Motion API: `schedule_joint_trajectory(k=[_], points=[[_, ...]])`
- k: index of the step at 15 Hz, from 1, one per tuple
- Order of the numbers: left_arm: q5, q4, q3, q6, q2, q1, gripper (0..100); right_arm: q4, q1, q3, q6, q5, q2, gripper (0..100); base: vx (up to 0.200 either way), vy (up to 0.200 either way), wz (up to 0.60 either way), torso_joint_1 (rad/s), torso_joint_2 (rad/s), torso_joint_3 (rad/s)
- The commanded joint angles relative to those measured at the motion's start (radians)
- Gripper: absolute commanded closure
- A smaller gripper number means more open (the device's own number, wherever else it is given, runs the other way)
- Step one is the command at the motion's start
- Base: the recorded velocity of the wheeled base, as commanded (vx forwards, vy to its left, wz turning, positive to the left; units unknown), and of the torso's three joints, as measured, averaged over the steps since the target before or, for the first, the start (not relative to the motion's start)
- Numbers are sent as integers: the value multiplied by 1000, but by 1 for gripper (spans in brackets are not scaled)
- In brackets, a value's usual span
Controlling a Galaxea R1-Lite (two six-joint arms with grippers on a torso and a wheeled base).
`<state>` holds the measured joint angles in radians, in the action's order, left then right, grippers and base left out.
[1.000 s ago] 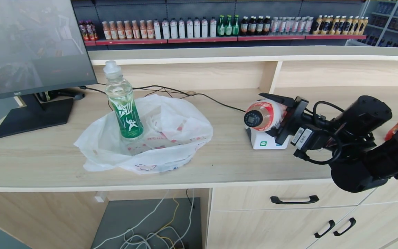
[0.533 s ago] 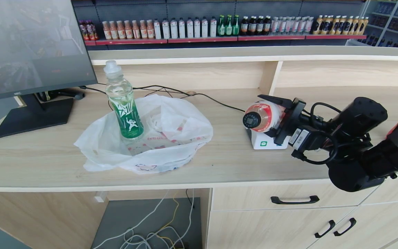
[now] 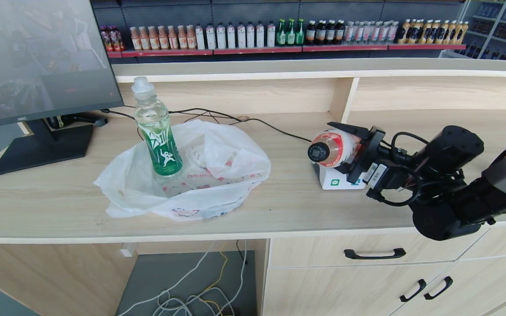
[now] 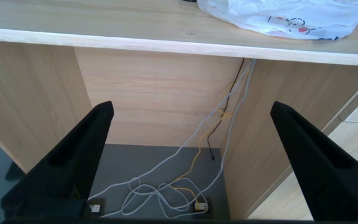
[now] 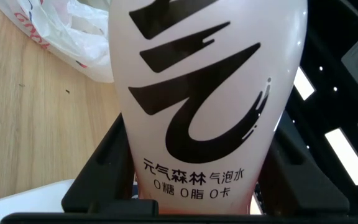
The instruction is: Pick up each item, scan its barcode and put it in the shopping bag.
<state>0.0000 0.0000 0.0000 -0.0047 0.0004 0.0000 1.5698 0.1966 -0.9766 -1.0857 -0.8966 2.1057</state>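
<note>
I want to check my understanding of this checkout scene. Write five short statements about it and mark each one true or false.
1. The green bottle stands upright in the bag. True.
2. The right claw is empty. False: it is shut on a pink bottle.
3. The pink bottle is held on its side near the scanner. True.
4. The left claw is shut above the counter. False: it is open, lower than the counter top.
5. The monitor stands left of the bag. True.
</note>
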Motion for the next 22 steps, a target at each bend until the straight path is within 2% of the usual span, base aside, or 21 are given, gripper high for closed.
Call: schedule_joint_trajectory(k=[1,22], points=[[0,0,0,0,0,0,0,1,0,-2,0,-1,7,100,0,0,0,0,0,0],[0,0,0,0,0,0,0,1,3,7,6,1,-12,100,0,0,0,0,0,0]])
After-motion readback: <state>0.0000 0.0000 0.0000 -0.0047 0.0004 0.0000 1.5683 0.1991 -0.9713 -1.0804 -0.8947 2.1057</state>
